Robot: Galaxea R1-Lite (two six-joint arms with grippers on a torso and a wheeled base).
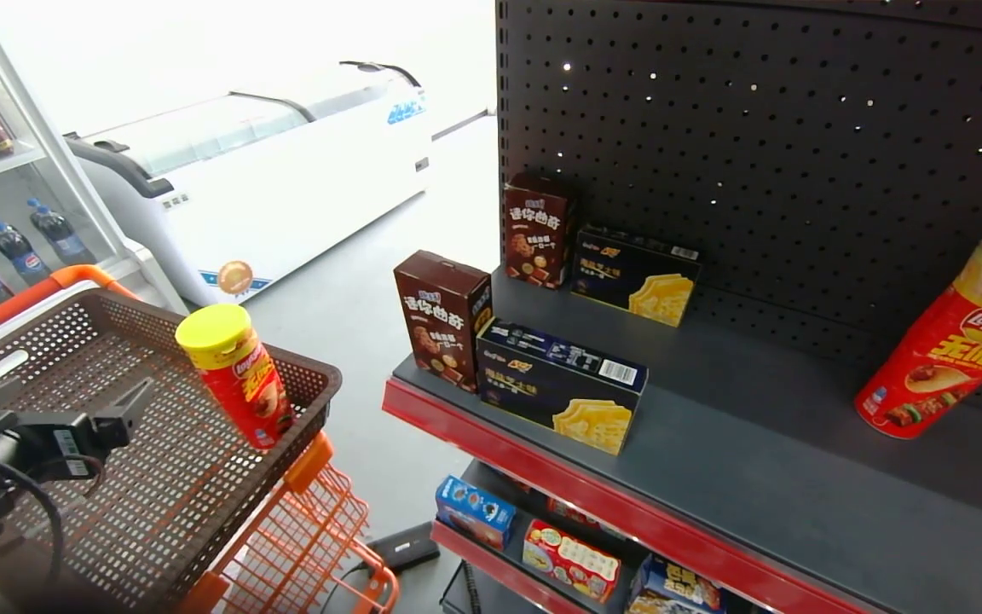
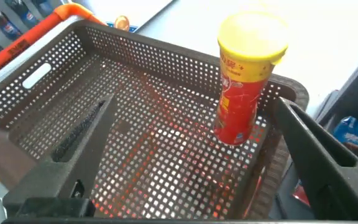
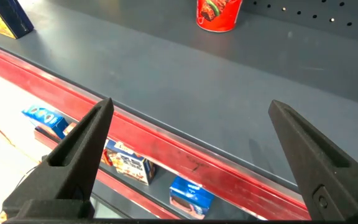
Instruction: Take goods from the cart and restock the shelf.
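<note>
Shelved can (image 1: 951, 341) stands on shelf (image 1: 755, 443); 1 cart can (image 1: 239, 375) not yet taken from cart (image 1: 158, 512). Left tool (image 2: 191, 106) spread, empty, facing it; right tool (image 3: 191, 104) spread, empty, over shelf.

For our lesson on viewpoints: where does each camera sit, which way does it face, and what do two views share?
Head: high, facing down at basket and shelf; left arm shows.
Left wrist: behind open left gripper, facing into basket.
Right wrist: behind open right gripper, facing shelf.
Head and left wrist share the basket's yellow-lidded chip can.
</note>
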